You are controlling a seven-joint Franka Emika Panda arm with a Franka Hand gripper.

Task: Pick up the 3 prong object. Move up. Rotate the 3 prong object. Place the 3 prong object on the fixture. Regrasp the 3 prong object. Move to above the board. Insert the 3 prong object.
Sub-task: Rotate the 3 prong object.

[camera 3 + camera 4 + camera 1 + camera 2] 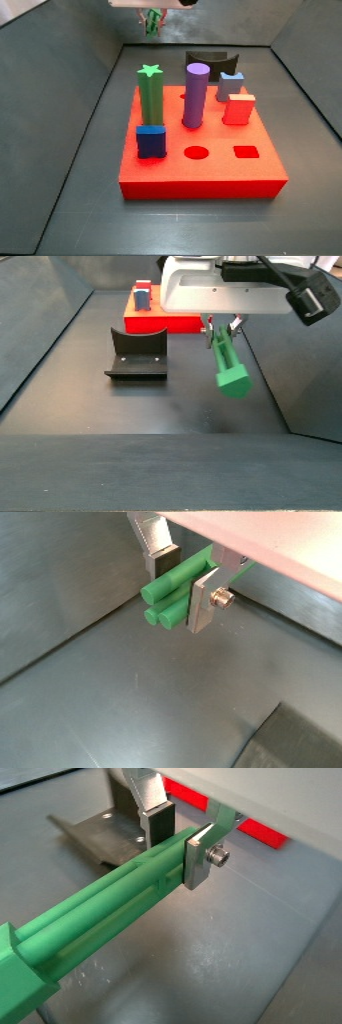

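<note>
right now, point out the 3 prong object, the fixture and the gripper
3 prong object (229, 364), side view, middle of the green bar
fixture (135, 345), side view, upright back plate
gripper (181, 836), wrist view, between fingertips clamping the bar

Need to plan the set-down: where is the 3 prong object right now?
The 3 prong object is clamped in the gripper, hanging tilted in the air above the floor, beside the fixture and not touching it, with the board farther behind.
</note>
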